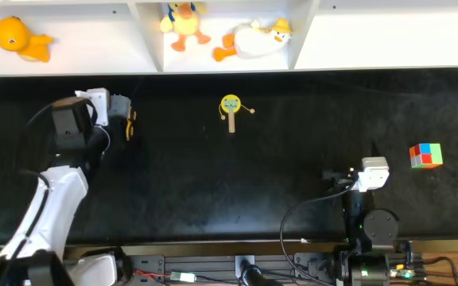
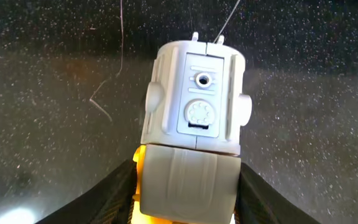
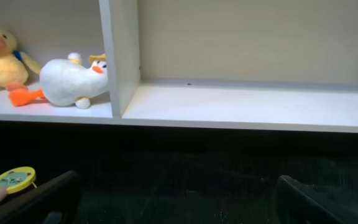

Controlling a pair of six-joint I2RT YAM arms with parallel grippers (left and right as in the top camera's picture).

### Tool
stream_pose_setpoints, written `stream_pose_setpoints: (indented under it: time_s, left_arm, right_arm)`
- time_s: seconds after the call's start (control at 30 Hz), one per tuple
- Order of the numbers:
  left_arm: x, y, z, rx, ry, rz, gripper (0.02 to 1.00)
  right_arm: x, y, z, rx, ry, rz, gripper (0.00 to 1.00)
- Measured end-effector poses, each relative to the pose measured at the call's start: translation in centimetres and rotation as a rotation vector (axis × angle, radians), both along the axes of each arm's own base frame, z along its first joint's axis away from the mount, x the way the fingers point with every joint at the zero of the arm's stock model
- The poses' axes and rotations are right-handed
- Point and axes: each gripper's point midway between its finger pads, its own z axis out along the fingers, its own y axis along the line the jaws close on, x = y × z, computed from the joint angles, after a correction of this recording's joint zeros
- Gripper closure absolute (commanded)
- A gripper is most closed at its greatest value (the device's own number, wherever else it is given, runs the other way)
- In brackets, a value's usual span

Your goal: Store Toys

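I'm holding the left gripper (image 2: 186, 193) clamped on the grey toy robot (image 2: 194, 102), fingers squeezing its lower body. In the top view that's sitting at the upper left of the black mat (image 1: 173, 183), just below the white shelf (image 1: 308, 63). The right gripper (image 3: 176, 202) is resting at the lower right, fingers apart and gripping nothing. A drum rattle (image 1: 230, 110) is lying at upper centre and a coloured cube (image 1: 425, 156) at far right.
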Motion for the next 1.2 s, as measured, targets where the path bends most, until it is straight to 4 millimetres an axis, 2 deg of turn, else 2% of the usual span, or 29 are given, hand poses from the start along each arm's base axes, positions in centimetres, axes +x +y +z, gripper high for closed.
stream_pose_setpoints:
  time_s: [0.37,0.67,1.03,1.2]
  left_arm:
    - [-1.0,-0.1,2.4,0.005,-0.039,0.0,0.658]
    - [-1.1,-0.1,5.8,0.018,-0.148,0.0,0.68]
    - [0.4,0.1,8.1,0.032,-0.259,0.0,0.689]
    - [0.6,0.1,8.1,0.032,-0.263,0.0,0.702]
  right_arm:
    - [0.0,0.0,0.0,0.0,0.0,0.0,0.005]
    - [0.0,0.0,0.0,0.0,0.0,0.0,0.005]
    - [0.0,0.0,0.0,0.0,0.0,0.0,0.007]
    - [0.0,0.0,0.0,0.0,0.0,0.0,0.005]
